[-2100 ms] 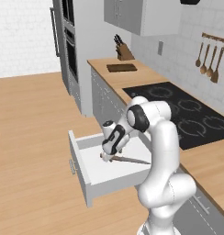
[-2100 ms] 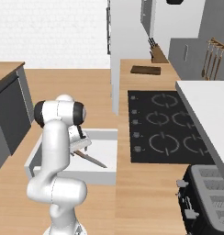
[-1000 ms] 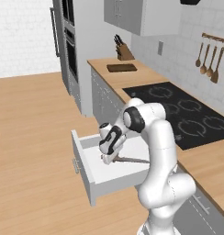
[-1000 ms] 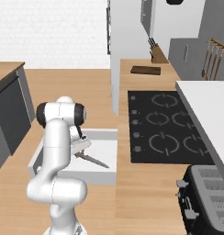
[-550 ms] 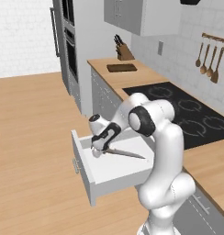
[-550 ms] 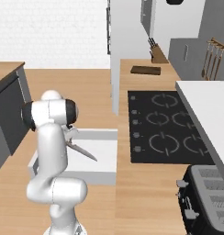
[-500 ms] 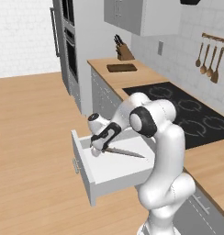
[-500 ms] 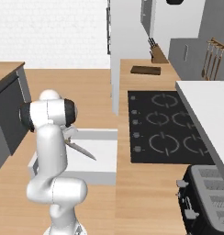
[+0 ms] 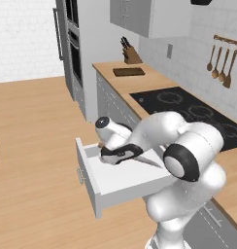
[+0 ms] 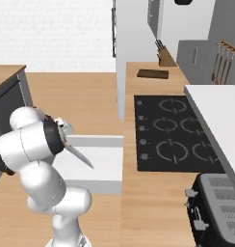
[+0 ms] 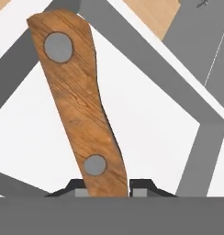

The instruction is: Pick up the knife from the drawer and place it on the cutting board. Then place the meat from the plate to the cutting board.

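The gripper (image 9: 121, 154) is pinching the knife (image 9: 148, 158) by its wooden handle, fingers (image 11: 142, 187) closed against both sides. The knife is hanging over the open drawer (image 9: 110, 181), its blade pointing toward the stove (image 9: 188, 109). The cutting board (image 9: 128, 72) is lying well beyond the drawer, near the knife block (image 9: 131, 54).
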